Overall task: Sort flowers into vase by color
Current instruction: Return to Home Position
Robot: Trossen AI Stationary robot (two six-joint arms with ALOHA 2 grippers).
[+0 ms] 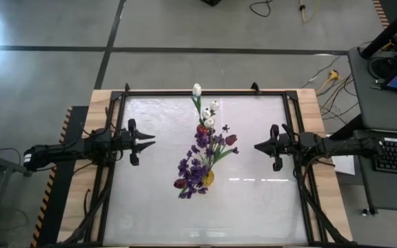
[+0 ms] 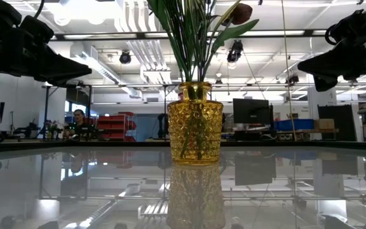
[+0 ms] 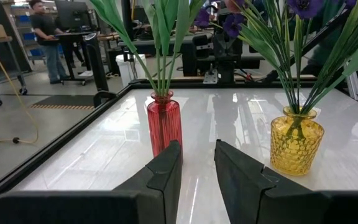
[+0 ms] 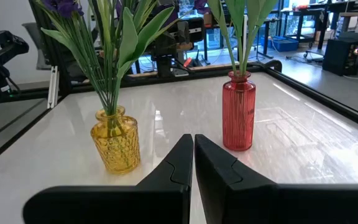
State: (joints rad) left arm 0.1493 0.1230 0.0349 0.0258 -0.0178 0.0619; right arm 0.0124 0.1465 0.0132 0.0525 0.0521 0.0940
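Note:
A red glass vase (image 1: 202,129) stands mid-table with white tulip buds (image 1: 207,114) on green stems in it. Nearer the table's near edge stands a yellow glass vase (image 1: 207,178) that holds purple blooms (image 1: 197,164) and dark red tulip buds (image 1: 231,139). Both vases show in the left wrist view, the red vase (image 3: 165,124) and the yellow vase (image 3: 296,146), and in the right wrist view (image 4: 238,118), (image 4: 115,143). My left gripper (image 1: 147,140) hovers open to the left of the vases. My right gripper (image 1: 257,146) hovers shut to their right. Neither touches anything.
A black frame (image 1: 205,93) edges the glossy white table top. Bare table lies between each gripper and the vases and toward the near edge (image 1: 205,227). In the low view the yellow vase (image 2: 196,124) stands in the middle, with people at desks in the room behind.

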